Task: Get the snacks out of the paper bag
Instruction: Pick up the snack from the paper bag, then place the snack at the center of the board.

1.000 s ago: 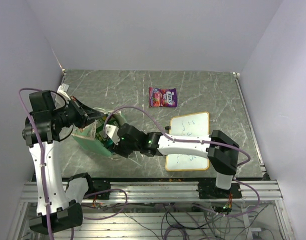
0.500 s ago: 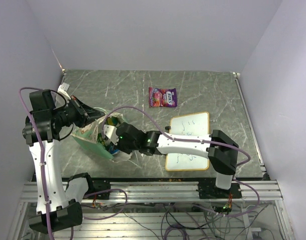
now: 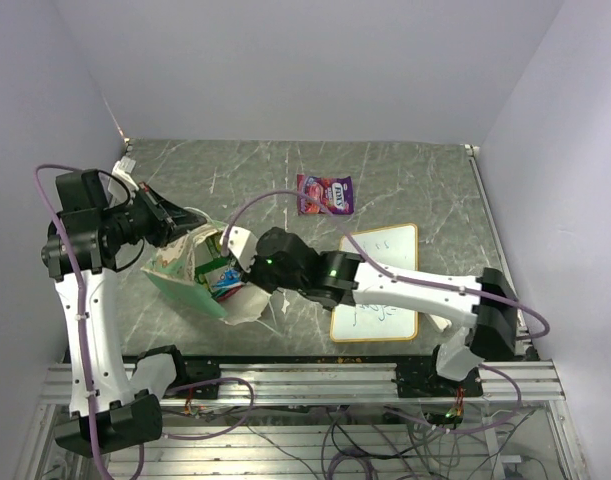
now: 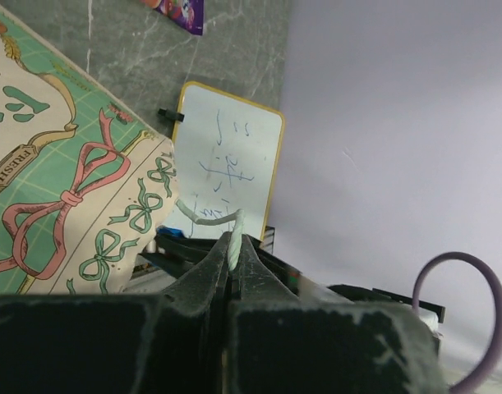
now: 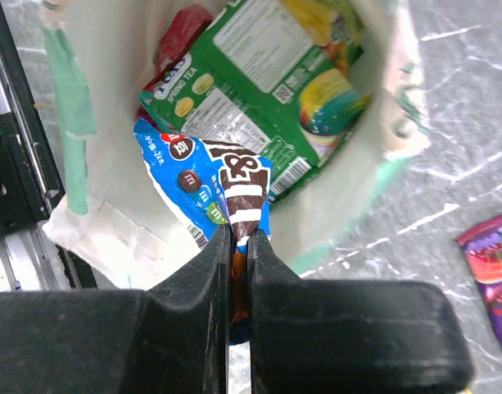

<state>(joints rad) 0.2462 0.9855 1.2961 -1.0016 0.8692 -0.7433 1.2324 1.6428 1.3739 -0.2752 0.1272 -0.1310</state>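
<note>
Far left of the overhead view: left gripper (image 3: 171, 222), fingers pressed together on the thin string handle (image 4: 203, 220) of the paper bag (image 3: 182, 287). In the left wrist view, clamped fingertips (image 4: 234, 246) at lower centre, with the string running out between them towards the bag's bow-patterned green and cream panel (image 4: 70, 180) on the left.

Left of centre, overhead: paper bag standing on the table (image 3: 415, 175), mouth open upwards, upper edge lifted by the held handle.

Just right of the bag mouth: right gripper (image 3: 237, 268), closed on the blue packet (image 3: 223, 284). In the right wrist view, fingers (image 5: 238, 238) at lower centre pinching the lower end of the blue packet (image 5: 203, 182), which lies at the mouth against the cream inner wall (image 5: 111, 115).

Deeper in the bag, upper centre of that view: green packet (image 5: 267, 82), touching and partly overlapped by the blue one. Red packet (image 5: 183, 29) at top left, mostly hidden behind the green one.

Centre, upper part of the overhead view: purple packet (image 3: 325, 194), flat on the table, well apart from the bag.

Right of centre: whiteboard (image 3: 383, 248), yellow-framed with faint writing, flat on the table, partly covered by the right arm.
</note>
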